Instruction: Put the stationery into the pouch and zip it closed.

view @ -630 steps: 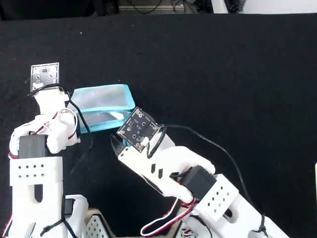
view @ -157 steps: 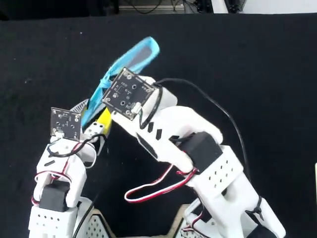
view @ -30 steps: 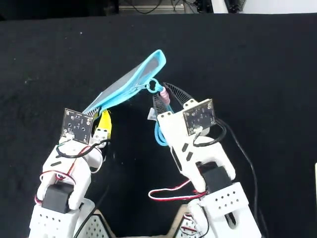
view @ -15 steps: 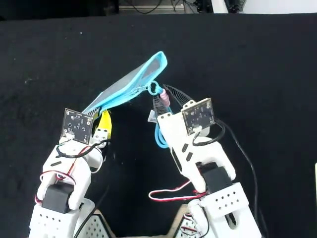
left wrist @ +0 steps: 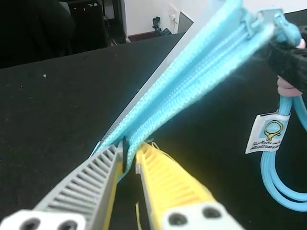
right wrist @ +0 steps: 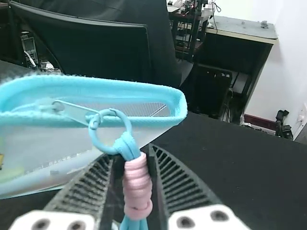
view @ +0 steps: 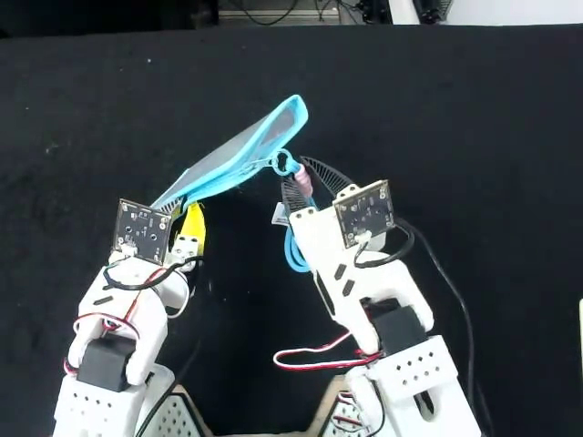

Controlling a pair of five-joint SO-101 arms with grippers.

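The light blue pouch [view: 239, 150] hangs in the air between the two arms, tilted, its zipper edge facing them. My left gripper [view: 185, 224] [left wrist: 127, 154], with grey and yellow fingers, is shut on the pouch's [left wrist: 201, 67] lower corner. My right gripper [view: 295, 182] [right wrist: 130, 172] is shut on the pink beaded cord [right wrist: 134, 184] tied to the zipper pull ring [right wrist: 109, 129]. The zipper slider [right wrist: 50, 106] sits along the pouch's [right wrist: 57, 143] top seam. A blue cord loop [view: 293, 250] with a small tag [left wrist: 266, 132] dangles below the right gripper.
The black table [view: 455, 118] lies open on all sides of the arms. A dark chair [right wrist: 96, 43] and desks stand in the room behind. A pale object's edge [view: 580, 328] shows at the table's right border.
The pouch has been lifted from the table into the air, and the right gripper has closed on the cord; both grippers keep their hold. Earlier the pouch lay flat on the table at the left.
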